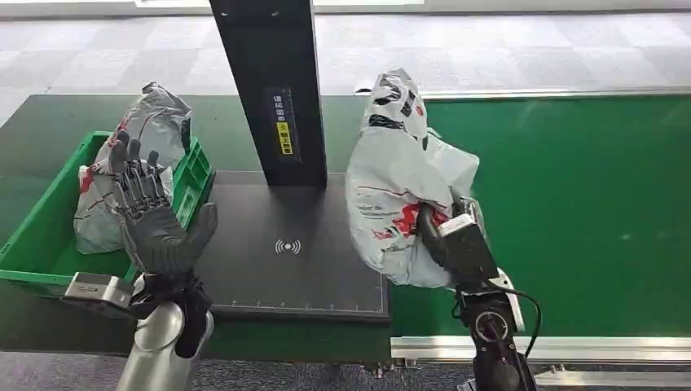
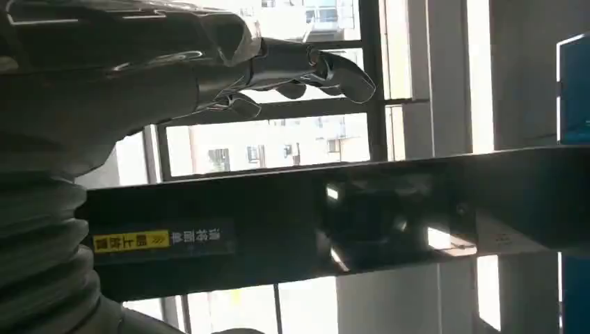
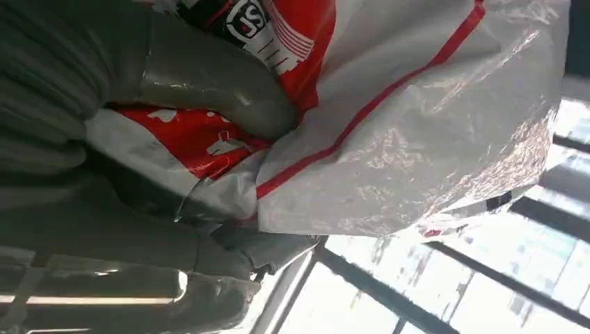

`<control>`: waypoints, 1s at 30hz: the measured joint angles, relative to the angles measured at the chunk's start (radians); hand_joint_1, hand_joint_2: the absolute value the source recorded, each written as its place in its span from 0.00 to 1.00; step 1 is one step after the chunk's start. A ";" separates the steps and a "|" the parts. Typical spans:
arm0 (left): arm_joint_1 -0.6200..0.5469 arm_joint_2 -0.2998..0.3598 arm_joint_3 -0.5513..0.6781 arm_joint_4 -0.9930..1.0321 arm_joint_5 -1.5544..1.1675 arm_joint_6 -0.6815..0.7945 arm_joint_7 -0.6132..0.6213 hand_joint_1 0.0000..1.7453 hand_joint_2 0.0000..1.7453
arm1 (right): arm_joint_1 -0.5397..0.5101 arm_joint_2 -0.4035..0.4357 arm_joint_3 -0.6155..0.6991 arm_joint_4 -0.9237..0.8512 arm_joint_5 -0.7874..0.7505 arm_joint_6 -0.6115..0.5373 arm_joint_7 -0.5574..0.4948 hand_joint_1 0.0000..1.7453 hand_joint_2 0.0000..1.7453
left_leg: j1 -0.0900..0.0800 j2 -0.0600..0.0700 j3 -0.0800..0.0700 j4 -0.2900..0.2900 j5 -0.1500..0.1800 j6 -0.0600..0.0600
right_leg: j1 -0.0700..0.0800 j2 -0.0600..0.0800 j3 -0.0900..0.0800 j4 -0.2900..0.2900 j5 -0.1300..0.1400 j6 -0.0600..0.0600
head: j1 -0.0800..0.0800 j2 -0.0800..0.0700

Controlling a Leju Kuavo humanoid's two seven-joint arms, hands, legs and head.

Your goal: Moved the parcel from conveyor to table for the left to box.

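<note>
A parcel-sorting station in a logistics hall, to judge by the green conveyor belt (image 1: pixel 587 212), the black scanning platform (image 1: pixel 293 252) with its upright post (image 1: pixel 273 81), the green plastic crate (image 1: pixel 41 244) holding a bagged parcel (image 1: pixel 130 163), and the grey tiled floor (image 1: pixel 521 49).

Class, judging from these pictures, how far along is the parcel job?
Done: one parcel lies in the green crate. In hand: the right hand grips the white parcel at the black platform's edge. Left: setting it down and boxing by the raised left hand.
</note>
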 measured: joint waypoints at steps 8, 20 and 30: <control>-0.016 -0.021 0.095 0.056 0.065 -0.015 0.035 0.00 1.00 | -0.065 0.052 0.177 0.132 0.010 0.027 0.000 1.00 1.00 | 0.000 0.000 -0.002 0.000 0.000 0.000 | 0.000 0.000 -0.002 0.000 0.000 0.000 | 0.000 0.000; -0.025 -0.053 0.176 0.195 0.089 -0.035 0.080 0.00 1.00 | -0.132 0.079 0.207 0.272 0.002 0.023 0.019 1.00 1.00 | 0.000 0.000 -0.002 0.000 0.000 0.000 | -0.001 -0.001 -0.002 0.000 0.000 0.000 | 0.000 0.000; -0.019 -0.056 0.185 0.215 0.077 -0.042 0.084 0.00 1.00 | -0.124 0.079 0.197 0.294 0.005 -0.010 0.047 0.00 1.00 | 0.000 0.000 -0.003 0.000 0.000 0.000 | 0.000 0.000 -0.003 0.000 0.000 0.000 | 0.000 0.000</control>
